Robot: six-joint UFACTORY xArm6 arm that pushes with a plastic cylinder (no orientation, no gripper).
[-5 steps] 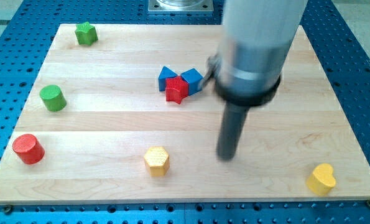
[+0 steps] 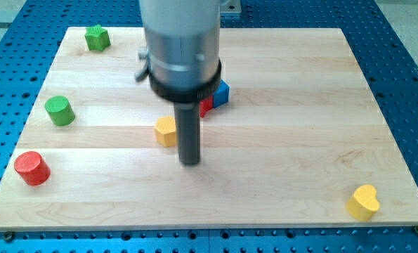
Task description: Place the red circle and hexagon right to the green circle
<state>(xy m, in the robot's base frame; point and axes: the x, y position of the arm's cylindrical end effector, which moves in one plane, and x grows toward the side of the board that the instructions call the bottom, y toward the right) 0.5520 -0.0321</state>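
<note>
The red circle (image 2: 31, 168) lies near the board's lower left corner. The green circle (image 2: 59, 110) sits above it at the left edge. The yellow hexagon (image 2: 166, 131) lies near the board's middle, partly hidden behind my rod. My tip (image 2: 190, 163) rests on the board just right of and below the yellow hexagon, close to it; I cannot tell if the rod touches it. The tip is far to the right of both circles.
A green star (image 2: 96, 37) sits at the top left. A red star (image 2: 206, 108) and a blue block (image 2: 221, 93) show partly behind the arm's body. A yellow heart (image 2: 363, 202) lies at the bottom right. The wooden board (image 2: 300, 105) is ringed by a blue perforated table.
My arm has swung to the view's left, and the tip with it. The yellow hexagon now lies higher on the board, slightly further left. The arm now covers most of the blue and red cluster.
</note>
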